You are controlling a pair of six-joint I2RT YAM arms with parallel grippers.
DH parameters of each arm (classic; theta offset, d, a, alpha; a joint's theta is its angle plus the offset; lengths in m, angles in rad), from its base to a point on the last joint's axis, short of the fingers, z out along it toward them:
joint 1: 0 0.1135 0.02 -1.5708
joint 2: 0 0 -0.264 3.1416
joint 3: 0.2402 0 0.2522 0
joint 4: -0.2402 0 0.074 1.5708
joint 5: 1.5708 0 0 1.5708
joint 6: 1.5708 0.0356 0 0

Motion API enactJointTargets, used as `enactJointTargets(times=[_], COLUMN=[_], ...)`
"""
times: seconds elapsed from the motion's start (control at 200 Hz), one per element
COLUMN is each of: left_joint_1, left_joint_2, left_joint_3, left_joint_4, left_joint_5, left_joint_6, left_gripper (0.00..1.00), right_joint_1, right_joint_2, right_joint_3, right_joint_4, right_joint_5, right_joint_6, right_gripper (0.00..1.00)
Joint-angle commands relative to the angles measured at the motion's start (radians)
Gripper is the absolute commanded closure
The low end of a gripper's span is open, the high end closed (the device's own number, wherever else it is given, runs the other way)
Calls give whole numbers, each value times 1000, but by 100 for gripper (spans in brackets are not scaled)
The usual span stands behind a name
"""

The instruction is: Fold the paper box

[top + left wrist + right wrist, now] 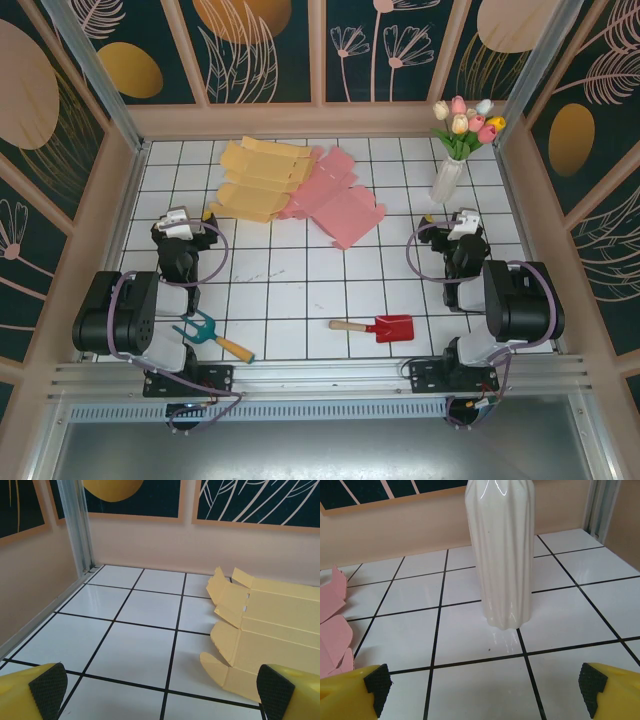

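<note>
The left tool (160,692) is released, its jaws spread wide above bare white tiles of the bench (130,650), holding nothing. Just ahead to its right lie the unfolded yellow paper boxes (270,630) (flat, flaps splayed), touching the pink paper boxes (338,203) at the far middle. The right tool (485,692) is likewise spread and empty, facing the white vase (502,555). A red trowel (385,327) and a teal hand fork (212,335) lie near the arm bases.
</note>
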Motion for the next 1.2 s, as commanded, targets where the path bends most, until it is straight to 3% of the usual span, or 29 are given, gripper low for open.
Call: enactJointTargets(times=[0.0, 1.036, 1.111, 1.196], left_joint_1=[-4, 5, -8, -16], left_joint_2=[-2, -11, -57, -165], left_joint_3=[-2, 5, 11, 52], left_joint_4=[26, 4, -36, -212], left_joint_5=[20, 76, 24, -117], left_joint_6=[12, 24, 25, -31], left_gripper=[1, 1, 1, 1], right_joint_1=[-5, -12, -11, -7], right_joint_2=[-6, -4, -6, -7], right_joint_3=[17, 17, 17, 19], right_joint_4=[17, 17, 16, 19], right_joint_5=[-15, -29, -28, -20], right_joint_6=[-13, -8, -8, -12], right_gripper=[1, 1, 1, 1])
